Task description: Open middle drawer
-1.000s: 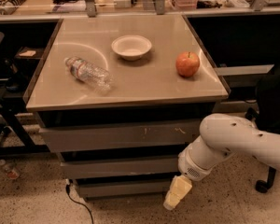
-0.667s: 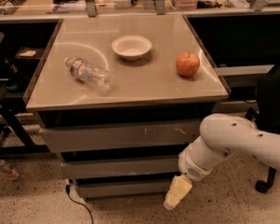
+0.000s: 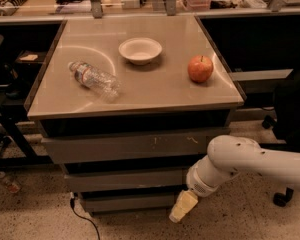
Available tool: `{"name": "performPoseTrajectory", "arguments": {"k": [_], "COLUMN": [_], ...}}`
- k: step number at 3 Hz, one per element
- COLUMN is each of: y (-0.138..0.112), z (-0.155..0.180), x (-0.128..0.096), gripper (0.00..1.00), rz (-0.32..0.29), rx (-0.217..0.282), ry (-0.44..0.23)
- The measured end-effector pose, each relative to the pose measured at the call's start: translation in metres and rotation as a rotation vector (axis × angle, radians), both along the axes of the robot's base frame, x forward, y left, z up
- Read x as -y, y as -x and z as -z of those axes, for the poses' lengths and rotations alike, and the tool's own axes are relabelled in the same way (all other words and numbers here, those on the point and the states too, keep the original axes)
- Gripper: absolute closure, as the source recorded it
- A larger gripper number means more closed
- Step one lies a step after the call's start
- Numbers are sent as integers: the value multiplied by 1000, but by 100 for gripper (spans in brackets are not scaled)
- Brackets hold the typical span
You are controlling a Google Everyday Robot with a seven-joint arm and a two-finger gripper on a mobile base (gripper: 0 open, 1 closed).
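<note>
the cabinet has a flat tan top (image 3: 155, 91) and three grey drawer fronts under it. the middle drawer (image 3: 125, 180) is the plain grey one between the big scratched front (image 3: 130, 147) above it and the small narrow front (image 3: 127, 202) below it. the middle drawer looks pushed in, with a dark gap above it.

the white arm (image 3: 240, 161) comes in from the right side and bends down low. the gripper (image 3: 183, 207) is the pale yellow tip at the end of it. it hangs near the floor, just in front of the right end of the small bottom front and below the middle drawer. it does not look like it is touching the middle drawer. i cannot tell if the gripper is spread apart or pressed together.

on the top sit a white bowl (image 3: 140, 50) near the back, a red apple (image 3: 200, 68) on the right, and a clear plastic bottle (image 3: 94, 78) lying on its side on the left. a black cord (image 3: 83, 217) lies on the speckled floor by the cabinet.
</note>
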State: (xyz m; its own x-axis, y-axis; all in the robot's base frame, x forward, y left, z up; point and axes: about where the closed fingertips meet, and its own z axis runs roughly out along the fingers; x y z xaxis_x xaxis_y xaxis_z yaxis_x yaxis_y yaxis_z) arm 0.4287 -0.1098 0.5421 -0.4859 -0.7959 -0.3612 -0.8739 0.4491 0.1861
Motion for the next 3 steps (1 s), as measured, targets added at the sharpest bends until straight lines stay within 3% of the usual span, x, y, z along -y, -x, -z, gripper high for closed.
{"name": "performPoseTrajectory", "arguments": {"k": [1,3], "y": [-12,-46], "z": [24,42], "x": [4,1], "gripper": [0,0], "rz": [46,69], "rx": [27,83], "ry": [-11,-45]}}
